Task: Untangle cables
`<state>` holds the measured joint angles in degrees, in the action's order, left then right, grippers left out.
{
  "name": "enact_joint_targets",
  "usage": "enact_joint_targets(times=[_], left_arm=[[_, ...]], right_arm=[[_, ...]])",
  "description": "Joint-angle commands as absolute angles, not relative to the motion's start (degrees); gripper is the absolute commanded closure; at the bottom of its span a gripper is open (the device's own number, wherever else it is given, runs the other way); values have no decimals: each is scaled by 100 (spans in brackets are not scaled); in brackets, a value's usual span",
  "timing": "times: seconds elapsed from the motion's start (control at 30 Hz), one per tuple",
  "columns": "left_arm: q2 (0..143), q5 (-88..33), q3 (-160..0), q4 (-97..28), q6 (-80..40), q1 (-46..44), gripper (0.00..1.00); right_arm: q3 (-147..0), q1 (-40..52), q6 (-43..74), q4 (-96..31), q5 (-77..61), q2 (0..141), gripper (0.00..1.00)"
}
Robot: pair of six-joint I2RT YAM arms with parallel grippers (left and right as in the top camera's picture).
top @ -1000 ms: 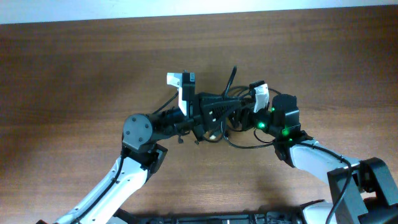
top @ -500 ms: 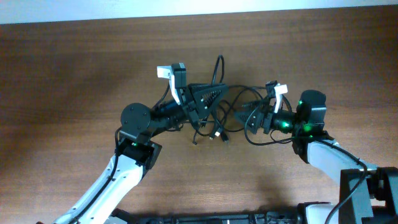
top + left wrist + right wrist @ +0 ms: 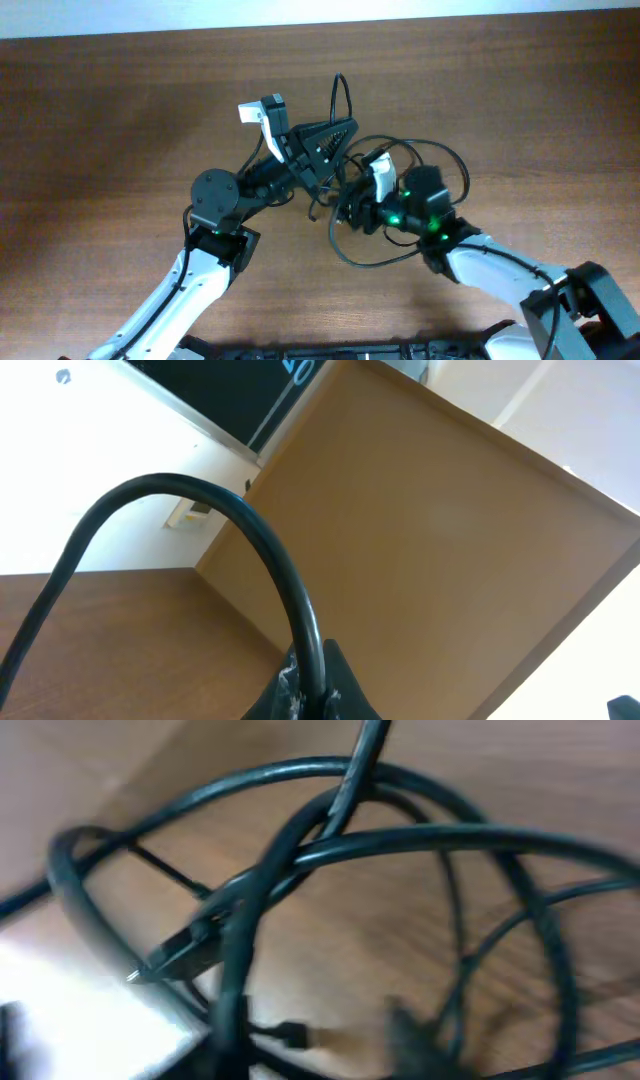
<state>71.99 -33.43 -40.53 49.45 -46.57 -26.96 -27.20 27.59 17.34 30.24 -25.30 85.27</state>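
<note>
Tangle of cables (image 3: 430, 837) meets my right claw (image 3: 348, 208) again, now returned from the side; it is partly open, though whether it is closing I cannot tell. My left claw (image 3: 340, 135) stays pinched on one of the cables, so separating is not finished.

Black cables (image 3: 430, 837) loop and cross (blurred) above the wooden table (image 3: 340, 948)

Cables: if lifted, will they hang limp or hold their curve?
Probably springy: the cables arch unsupported above the left pincer. Likely light, being thin. Crossed over each other, they would probably drag along together.
</note>
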Motion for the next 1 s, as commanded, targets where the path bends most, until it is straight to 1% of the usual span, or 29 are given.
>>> enact_joint_targets(times=[0.0, 0.13, 0.2, 0.3, 0.4, 0.47, 0.57, 0.7, 0.8, 0.83, 0.9, 0.93, 0.97], left_arm=[[7091, -3280, -4178, 4915, -4685, -2591, 100], [7089, -3385, -4178, 4703, -4663, -2012, 100], [7089, -3380, -4178, 4364, -4619, -1479, 100], [7089, -3437, -4178, 4005, -4381, -412, 100], [7089, -3492, -4178, 3994, -4383, 427, 100], [7089, -3498, -4178, 3992, -4386, 821, 100], [7091, -3535, -4178, 3962, -4383, 1107, 100], [7089, -3470, -4178, 3964, -4383, 1168, 100], [7089, -3470, -4178, 3986, -4383, 1168, 100], [7089, -3474, -4178, 3981, -4383, 1168, 100], [7091, -3647, -4178, 3907, -4386, 1135, 100], [7089, -3710, -4178, 3804, -4386, 1116, 100], [7089, -3776, -4178, 3594, -4383, 1098, 100]], right_arm=[[-2733, 3009, 1638, 3017, -1219, 8468, 96], [-2733, 2792, 1879, 2397, -1221, 8416, 96], [-2733, 2567, 2003, 1955, -1267, 8254, 96], [-2733, 2108, 1997, 1391, -1439, 7773, 96], [-2733, 1645, 1975, 779, -1433, 7175, 96], [-2733, 1343, 1973, 401, -1431, 6849, 96], [-2733, 902, 1975, 10, -1428, 6573, 96], [-2733, 307, 2008, -537, -1240, 6508, 96], [-2733, 185, 2018, -860, -1264, 6508, 96], [-2733, 185, 2021, -972, -1308, 6508, 93], [-2733, 185, 2021, -1092, -1535, 6508, 65], [-2733, 185, 2021, -1162, -1627, 6508, 49], [-2733, 185, 2023, -1264, -1702, 6512, 23]])
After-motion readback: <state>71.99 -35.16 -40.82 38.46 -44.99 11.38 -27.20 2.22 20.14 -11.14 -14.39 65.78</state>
